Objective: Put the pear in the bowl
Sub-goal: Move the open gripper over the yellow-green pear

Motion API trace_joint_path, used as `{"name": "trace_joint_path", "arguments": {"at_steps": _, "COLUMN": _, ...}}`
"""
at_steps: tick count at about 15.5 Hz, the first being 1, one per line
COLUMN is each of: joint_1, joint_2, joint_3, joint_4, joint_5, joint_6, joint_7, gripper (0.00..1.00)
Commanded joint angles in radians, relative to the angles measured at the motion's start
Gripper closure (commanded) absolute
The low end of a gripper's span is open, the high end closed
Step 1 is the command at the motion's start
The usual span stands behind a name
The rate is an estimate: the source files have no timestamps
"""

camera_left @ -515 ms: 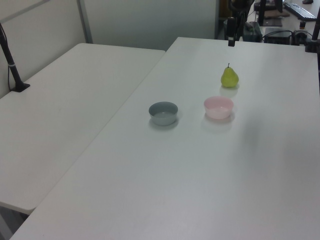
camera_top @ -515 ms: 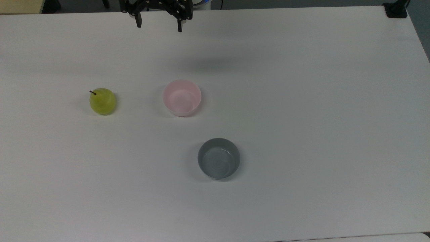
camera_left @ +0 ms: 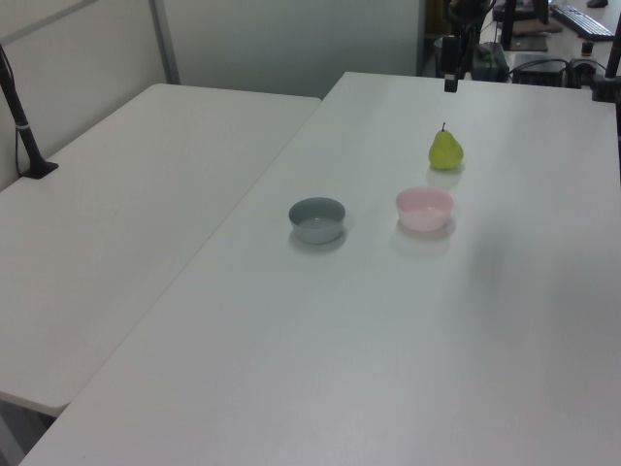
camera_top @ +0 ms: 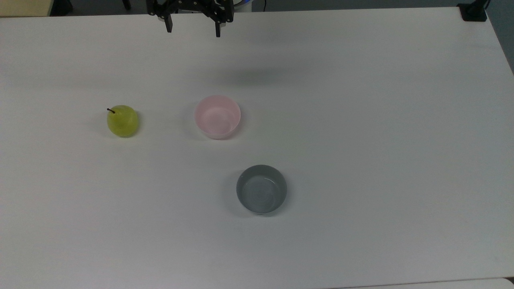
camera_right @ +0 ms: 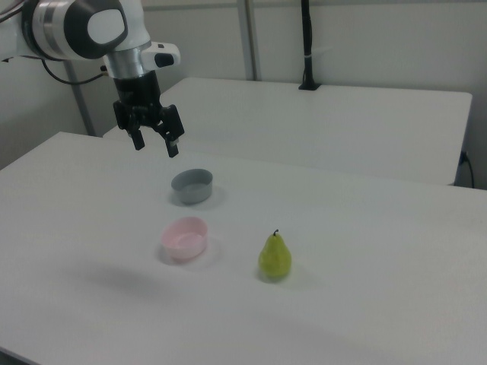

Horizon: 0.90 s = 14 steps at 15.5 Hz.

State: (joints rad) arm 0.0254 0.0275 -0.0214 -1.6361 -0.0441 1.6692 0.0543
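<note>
The yellow-green pear (camera_top: 122,121) stands upright on the white table, left of the pale pink bowl (camera_top: 217,117) in the top view. The pear (camera_right: 275,257) and the bowl (camera_right: 184,238) also show in the right view, and in the left view the pear (camera_left: 445,149) sits behind the bowl (camera_left: 424,209). The bowl holds nothing. My gripper (camera_top: 193,32) hangs open high above the table at the top view's upper edge, far from both; in the right view the gripper (camera_right: 155,145) has nothing between its fingers.
A grey bowl (camera_top: 261,188) of like size sits below and right of the pink one in the top view. A second white table (camera_left: 126,214) adjoins on the left view's left, with a black post (camera_left: 24,121) clamped to it.
The gripper has hardly moved. The pear and both bowls have not moved.
</note>
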Motion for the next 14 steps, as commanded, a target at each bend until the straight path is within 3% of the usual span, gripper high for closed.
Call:
{"name": "trace_joint_path", "arguments": {"at_steps": 1, "joint_1": -0.018, "joint_2": -0.009, "joint_3": 0.003, "joint_4": -0.001, "joint_5": 0.006, "joint_6": -0.031, "joint_7": -0.04, "gripper": 0.0}}
{"name": "trace_joint_path", "arguments": {"at_steps": 8, "joint_1": -0.097, "joint_2": 0.041, "joint_3": -0.014, "joint_4": 0.001, "joint_5": 0.003, "joint_6": 0.001, "joint_7": -0.252, "gripper": 0.0}}
{"name": "trace_joint_path", "arguments": {"at_steps": 14, "joint_1": -0.206, "joint_2": 0.144, "joint_3": -0.014, "joint_4": -0.004, "joint_5": -0.016, "joint_6": 0.147, "joint_7": -0.275, "gripper": 0.0}}
